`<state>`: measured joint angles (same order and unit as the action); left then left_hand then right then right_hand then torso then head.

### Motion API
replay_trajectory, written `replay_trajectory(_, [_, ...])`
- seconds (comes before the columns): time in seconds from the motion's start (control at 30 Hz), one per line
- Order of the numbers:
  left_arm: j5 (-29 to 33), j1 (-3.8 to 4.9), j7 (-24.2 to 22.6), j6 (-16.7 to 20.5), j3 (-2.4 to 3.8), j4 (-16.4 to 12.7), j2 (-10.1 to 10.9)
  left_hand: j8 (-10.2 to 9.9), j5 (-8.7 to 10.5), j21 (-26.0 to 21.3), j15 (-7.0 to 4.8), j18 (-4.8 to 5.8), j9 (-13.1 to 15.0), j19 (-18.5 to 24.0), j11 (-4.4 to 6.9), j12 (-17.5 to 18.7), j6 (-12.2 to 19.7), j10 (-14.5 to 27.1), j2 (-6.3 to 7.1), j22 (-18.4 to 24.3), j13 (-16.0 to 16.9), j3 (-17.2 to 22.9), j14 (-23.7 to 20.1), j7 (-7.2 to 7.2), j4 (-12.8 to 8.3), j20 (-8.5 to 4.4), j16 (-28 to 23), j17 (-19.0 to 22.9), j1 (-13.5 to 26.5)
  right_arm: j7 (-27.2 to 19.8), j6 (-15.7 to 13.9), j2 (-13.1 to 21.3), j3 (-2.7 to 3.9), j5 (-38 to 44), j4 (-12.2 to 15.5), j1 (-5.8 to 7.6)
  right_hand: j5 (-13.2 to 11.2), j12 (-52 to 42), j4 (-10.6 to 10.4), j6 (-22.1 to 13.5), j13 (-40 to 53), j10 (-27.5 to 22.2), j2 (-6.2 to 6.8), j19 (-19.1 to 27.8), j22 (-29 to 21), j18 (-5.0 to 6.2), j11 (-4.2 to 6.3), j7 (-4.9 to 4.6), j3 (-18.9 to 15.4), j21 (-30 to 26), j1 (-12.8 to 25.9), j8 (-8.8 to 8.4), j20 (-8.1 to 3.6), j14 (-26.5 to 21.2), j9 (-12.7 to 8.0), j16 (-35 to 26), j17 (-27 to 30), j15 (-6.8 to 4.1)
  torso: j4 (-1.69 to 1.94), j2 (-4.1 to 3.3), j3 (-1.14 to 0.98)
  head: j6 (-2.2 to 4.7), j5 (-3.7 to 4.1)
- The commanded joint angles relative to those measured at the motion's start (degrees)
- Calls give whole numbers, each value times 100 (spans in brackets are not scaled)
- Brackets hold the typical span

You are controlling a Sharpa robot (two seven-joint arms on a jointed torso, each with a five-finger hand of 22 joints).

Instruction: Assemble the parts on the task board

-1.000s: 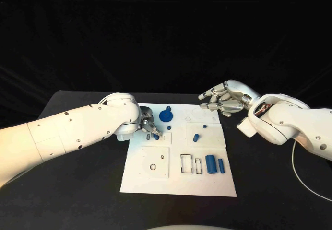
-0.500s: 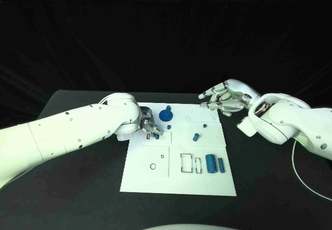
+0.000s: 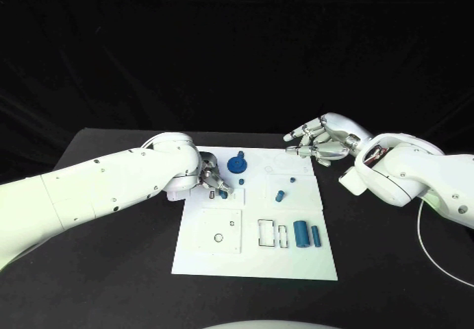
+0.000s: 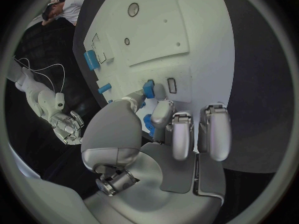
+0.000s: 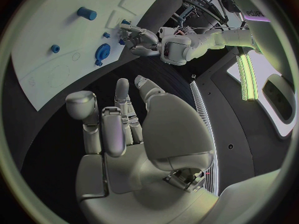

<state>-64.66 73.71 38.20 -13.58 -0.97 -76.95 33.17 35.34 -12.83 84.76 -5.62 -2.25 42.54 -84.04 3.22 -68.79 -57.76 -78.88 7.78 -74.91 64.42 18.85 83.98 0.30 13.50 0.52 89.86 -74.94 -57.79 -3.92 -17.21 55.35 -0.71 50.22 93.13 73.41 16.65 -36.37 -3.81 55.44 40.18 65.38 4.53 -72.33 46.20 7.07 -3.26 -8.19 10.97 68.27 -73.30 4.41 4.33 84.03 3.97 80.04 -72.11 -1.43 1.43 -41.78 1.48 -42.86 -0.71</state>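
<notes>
The white task board (image 3: pixel 296 264) lies in the middle of the table. My left hand (image 3: pixel 210 179) rests low over its far left part and pinches a small blue part (image 4: pixel 148 88) between thumb and finger, right beside a narrow slot (image 4: pixel 172 85). My right hand (image 3: pixel 321 140) hovers over the board's far right corner, fingers apart and holding nothing. On the board stand a round blue piece (image 3: pixel 237 165), a small peg (image 3: pixel 292 181) and a short cylinder (image 3: pixel 279 196). Two blue blocks (image 3: pixel 300 234) lie next to rectangular recesses (image 3: pixel 266 234).
The black table (image 3: pixel 118 274) runs all round the board. A square plate with a ring-shaped hole (image 3: pixel 218 238) takes up the board's near left. My right forearm (image 3: pixel 415 178) lies to the right of the board, with a thin white cable (image 3: pixel 427 240) beside it.
</notes>
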Motion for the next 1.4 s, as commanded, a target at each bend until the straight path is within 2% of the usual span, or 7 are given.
replay_trajectory(0.03, [18, -5, 6, -78, -2, -7, -6, -32, 21, 31, -57, 48, 9, -260, 6, -11, -51, -39, -29, -777, -2, -94, 602, 10, 29, -30, 14, -1506, 52, -62, 5, -3, 1, 9, 4, -4, 32, 33, -46, 50, -6, -15, 7, 32, -14, 82, 23, -3, -13, -39, 63, 30, 14, 246, 0, -32, 8, -3, -2, 0, -1, -7, -6])
replay_trajectory(0.77, [18, -5, 3, 41, 13, -148, 27, -36, 19, 38, -68, 52, 42, -270, 23, -15, -97, -70, -127, -798, -1, -431, 602, -11, 192, -38, 14, -1506, 64, -91, 33, -42, 1, -13, -55, -4, 39, 28, -87, 48, -12, -8, 13, 32, -25, 82, 22, -1, -50, -48, 106, 28, 15, 247, -1, -38, 12, -2, 1, 0, -1, -12, 2])
replay_trajectory(1.03, [18, 0, 4, 62, 53, -195, 89, -39, 20, 39, -70, 52, 49, -271, 25, -15, -101, -74, -140, -802, -1, -512, 602, -13, 231, -41, 14, -1506, 69, -94, 41, -50, 0, -5, -75, -5, 43, 27, -96, 48, -13, -7, 15, 38, -44, 86, 22, -1, -59, -58, 116, 27, 15, 243, -1, -51, 32, -1, 0, 1, -3, -4, 6])
replay_trajectory(1.2, [26, 28, 3, 60, 153, -281, 209, -42, 20, 16, -70, 44, 52, -257, 25, 11, -96, -61, -137, -771, -31, -546, 602, -13, 238, -42, 14, -1506, 62, -95, 42, -50, 0, -7, -90, -6, 47, 26, -105, 47, -14, -7, 16, 44, -60, 88, 22, -1, -67, -68, 124, 27, 15, 242, -1, -56, 40, -1, -3, 4, 2, 13, 19])
replay_trajectory(1.27, [111, 56, -6, 98, 244, -321, 266, -67, 19, -37, -70, 27, 54, -222, 15, 90, -46, -8, -117, -698, -120, -637, 602, 3, 259, -42, 14, -1506, 54, -95, 41, -51, 0, -12, -103, -7, 49, 25, -111, 46, -15, -7, 19, 43, -59, 88, 22, -1, -74, -68, 132, 26, 15, 241, -1, -59, 44, -1, 0, 4, 4, 19, 22])
replay_trajectory(1.37, [360, 138, -27, 173, 342, -338, 326, -159, 19, -205, -39, -26, 43, -111, -37, 346, 124, 190, -97, -474, -397, -848, 602, 68, 295, -22, 14, -1506, 64, -93, 41, -54, -1, -30, -118, -7, 49, 25, -114, 46, -15, -7, 20, 43, -60, 88, 21, -1, -77, -69, 134, 26, 15, 241, -1, -59, 42, -1, 3, 2, 2, 24, 18])
replay_trajectory(1.4, [474, 198, -32, 159, 370, -311, 340, -217, 114, -339, -7, -65, 30, -25, -83, 531, 220, 340, -124, -303, -598, -996, 602, 111, 291, 9, 14, -1506, 89, -93, 41, -59, -1, -35, -125, -7, 50, 25, -118, 46, -16, -7, 22, 44, -61, 88, 21, -1, -82, -70, 139, 26, 15, 242, -1, -58, 40, -1, 3, 1, 1, 28, 12])
